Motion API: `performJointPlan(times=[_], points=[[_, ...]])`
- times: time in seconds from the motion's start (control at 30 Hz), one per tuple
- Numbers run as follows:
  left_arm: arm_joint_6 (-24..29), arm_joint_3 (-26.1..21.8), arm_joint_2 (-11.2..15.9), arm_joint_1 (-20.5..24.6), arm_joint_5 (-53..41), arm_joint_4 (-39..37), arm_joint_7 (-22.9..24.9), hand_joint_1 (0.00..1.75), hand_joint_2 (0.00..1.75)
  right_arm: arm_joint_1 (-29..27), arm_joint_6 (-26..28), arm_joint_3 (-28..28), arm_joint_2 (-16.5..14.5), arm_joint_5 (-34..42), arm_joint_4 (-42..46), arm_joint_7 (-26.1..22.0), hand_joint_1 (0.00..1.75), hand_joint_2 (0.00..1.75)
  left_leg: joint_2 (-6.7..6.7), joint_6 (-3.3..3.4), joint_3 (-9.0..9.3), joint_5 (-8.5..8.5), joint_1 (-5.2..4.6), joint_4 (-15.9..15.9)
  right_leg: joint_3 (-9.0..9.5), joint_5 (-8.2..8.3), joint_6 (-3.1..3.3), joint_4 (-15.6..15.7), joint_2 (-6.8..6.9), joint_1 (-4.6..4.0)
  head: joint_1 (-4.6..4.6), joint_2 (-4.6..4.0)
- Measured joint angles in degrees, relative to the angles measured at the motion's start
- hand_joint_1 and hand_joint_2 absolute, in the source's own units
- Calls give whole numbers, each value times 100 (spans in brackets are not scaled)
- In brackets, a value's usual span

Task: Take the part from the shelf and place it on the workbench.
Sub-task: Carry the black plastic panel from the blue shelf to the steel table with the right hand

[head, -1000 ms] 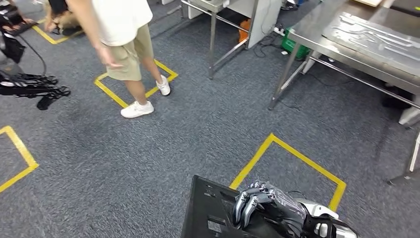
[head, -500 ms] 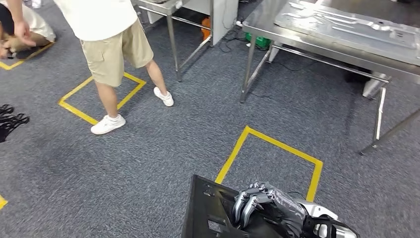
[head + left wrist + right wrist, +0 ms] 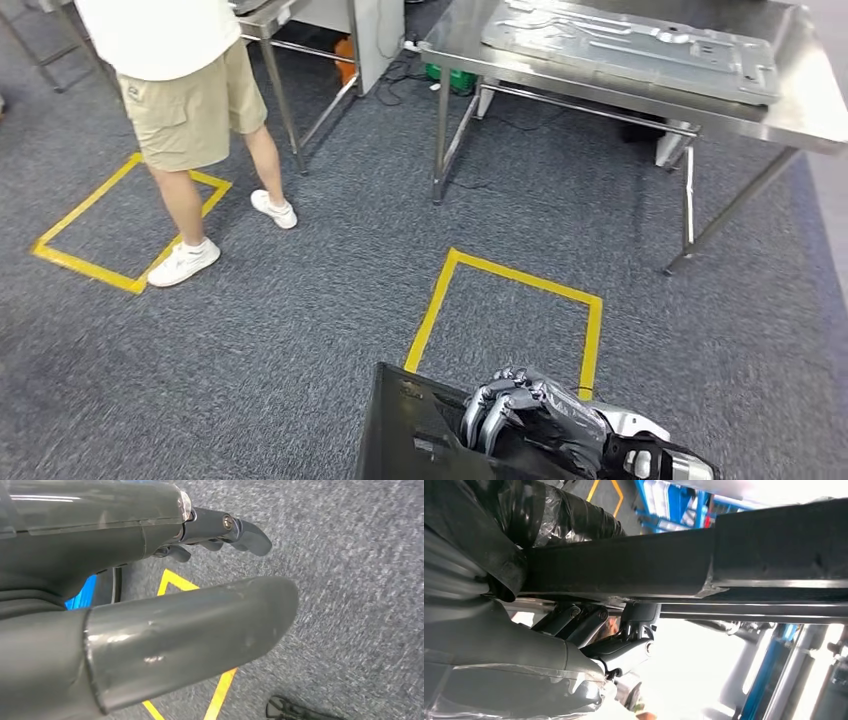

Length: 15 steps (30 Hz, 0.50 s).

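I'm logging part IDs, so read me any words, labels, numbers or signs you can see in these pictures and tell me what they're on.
No readable text in any view.
Black part, held by the right hand: a small pale patch, too small to read.
Metal panel on the workbench: no visible print.
Yellow floor tape: plain outlines, no lettering.

My head view cuts the black part [image 3: 420, 440] off at the bottom edge, and my right hand [image 3: 530, 415] covers part of its far edge. The person [image 3: 175, 90] is cropped above the waist. My left-wrist carpet is blurred.
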<state>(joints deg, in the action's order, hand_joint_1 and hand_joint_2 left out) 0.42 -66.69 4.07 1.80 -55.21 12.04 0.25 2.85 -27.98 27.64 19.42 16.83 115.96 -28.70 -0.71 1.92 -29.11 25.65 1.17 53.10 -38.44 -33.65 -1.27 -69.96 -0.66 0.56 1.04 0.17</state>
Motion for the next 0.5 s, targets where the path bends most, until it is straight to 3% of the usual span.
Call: performJointPlan(times=[0.03, 0.07, 0.13, 0.2, 0.23, 0.3, 0.33, 0.4, 0.47, 0.5], points=[[0, -3, -7, -5, 0, 0, 3, 0, 0, 0, -4, 2, -3, 8, -12, 7, 169, 175, -75, -7, 7, 21, 0, 11, -142, -35, -23, -237, 27, 21, 1, 0], [0, -6, -12, -5, 0, 0, 6, 0, 0, 1, -8, 2, -3, 16, -21, 15, 169, 175, -144, -18, 20, 46, 3, 25, -162, 56, -42, -236, 45, 42, 1, 0], [0, -10, -28, 7, 0, 0, 8, 0, 0, 10, -19, 3, -3, 48, -31, 35, 169, 175, -269, -55, 81, 106, 11, 43, 162, 489, -65, 433, 163, 74, 1, 0], [1, -11, -40, 17, 0, 0, 8, 0, 0, 34, -36, 3, -4, 81, -35, 54, 169, 175, -365, -124, 149, 177, -12, 52, 544, 791, -37, 1187, 362, 57, 1, 0], [2, -13, -43, 21, 0, 0, 8, 0, 0, 48, -52, 3, -4, 97, -38, 62, 169, 175, -408, -166, 172, 209, -27, 57, 629, 834, -3, 1363, 414, 40, 2, 0], [4, -16, -47, 34, 0, 0, 9, 0, 0, 65, -86, 4, -4, 135, -43, 73, 169, 175, -502, -242, 210, 253, -34, 60, 622, 813, 88, 1383, 320, 20, 3, 0], [3, -17, -50, 45, 0, 0, 9, 0, 0, 67, -98, 5, -3, 153, -44, 75, 169, 175, -502, -278, 222, 281, -20, 76, 616, 810, 130, 1376, 262, 25, 3, 0], [-3, -20, -60, 61, 0, 0, 9, 0, 0, 93, -109, 5, -4, 179, -44, 81, 169, 175, -312, -326, 127, 472, 13, 340, 618, 818, 211, 1384, 155, 36, 3, 0], [-11, -26, -68, 53, 0, 0, 8, 0, 0, 127, -136, 5, -6, 203, -46, 90, 169, 175, -52, -338, -254, 860, 18, 1110, 621, 816, 266, 1387, 51, 25, 4, 0], [-13, -28, -70, 41, 0, 0, 8, 0, 0, 135, -156, 5, -7, 215, -49, 98, 169, 175, -1, -334, -495, 1025, 12, 1555, 623, 811, 283, 1384, -13, 9, 4, 0]])
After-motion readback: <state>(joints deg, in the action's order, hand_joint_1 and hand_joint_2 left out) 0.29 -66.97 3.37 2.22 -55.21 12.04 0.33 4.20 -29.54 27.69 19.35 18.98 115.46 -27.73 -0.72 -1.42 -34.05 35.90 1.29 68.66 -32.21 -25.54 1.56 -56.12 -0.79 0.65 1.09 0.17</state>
